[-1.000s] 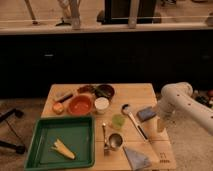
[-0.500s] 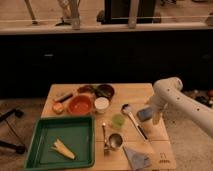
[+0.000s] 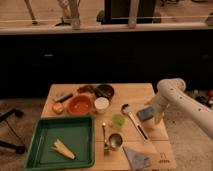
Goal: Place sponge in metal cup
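Observation:
A blue-grey sponge (image 3: 144,114) lies on the wooden table (image 3: 140,92) near its right edge, just right of a ladle (image 3: 133,120). My gripper (image 3: 154,113) hangs from the white arm at the right and is down at the sponge's right side, close to it or touching it. The metal cup (image 3: 115,141) stands upright near the table's front edge, to the lower left of the sponge, with a small green cup (image 3: 118,121) just behind it.
A green tray (image 3: 45,150) holding a yellow item (image 3: 62,148) fills the front left. An orange bowl (image 3: 80,105), a white cup (image 3: 101,104) and a dark bowl (image 3: 105,91) stand at the back. A blue cloth (image 3: 136,157) lies front right.
The arm has moved slightly left, bringing the gripper from near the sponge's right side closer to the sponge. The objects on the table have not moved.

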